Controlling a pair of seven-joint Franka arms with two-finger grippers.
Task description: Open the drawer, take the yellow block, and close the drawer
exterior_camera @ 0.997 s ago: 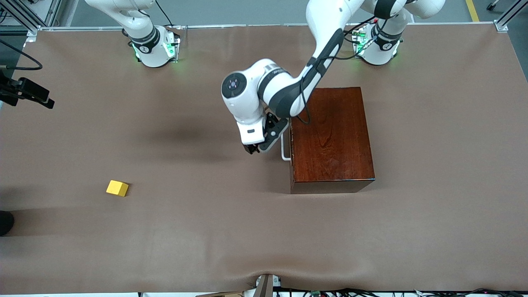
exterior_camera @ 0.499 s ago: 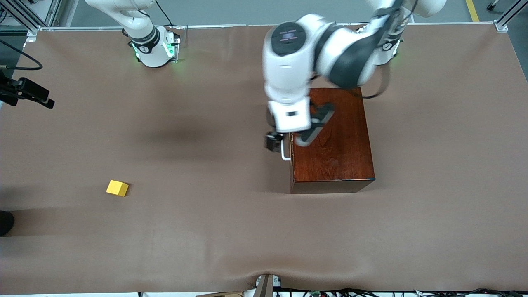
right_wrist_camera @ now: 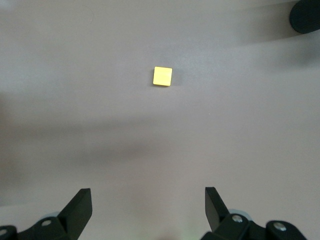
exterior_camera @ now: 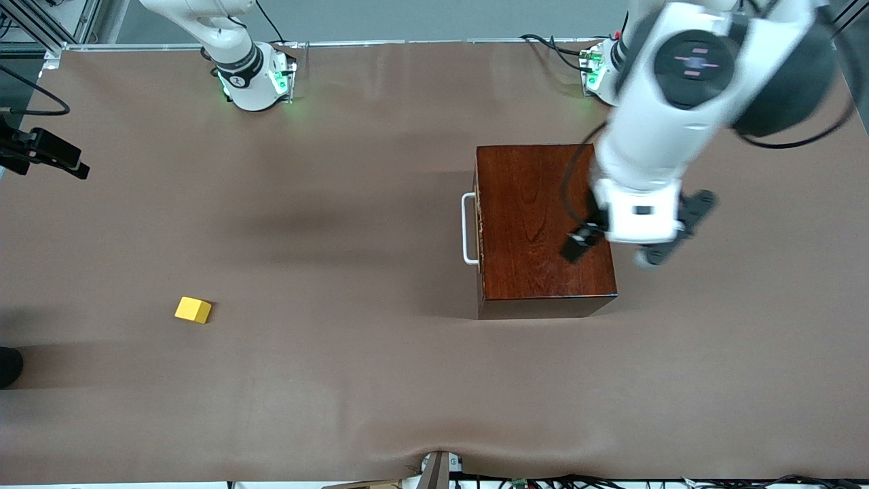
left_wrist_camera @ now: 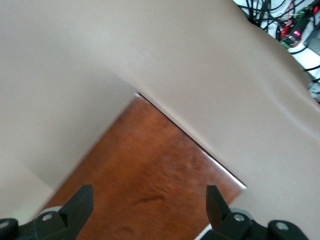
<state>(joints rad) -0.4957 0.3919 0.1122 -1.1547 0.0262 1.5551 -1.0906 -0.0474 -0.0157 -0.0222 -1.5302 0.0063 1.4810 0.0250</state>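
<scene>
The yellow block [exterior_camera: 193, 310] lies on the counter [exterior_camera: 353, 380] toward the right arm's end. The drawer [exterior_camera: 478, 227] sits closed in the wooden box [exterior_camera: 536, 224]. Over it, the left pincer [left_wrist_camera: 147, 202] gapes empty. The right pincer [right_wrist_camera: 147, 202] waits, spread wide, empty.

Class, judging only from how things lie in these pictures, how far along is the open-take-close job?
Nearly finished, it seems. Done: the drawer sits shut in the wooden box, and the yellow block lies on the table toward the right arm's end. In hand: nothing; the left gripper is open over the box, the right gripper open high above the block. Left: nothing visible.
</scene>
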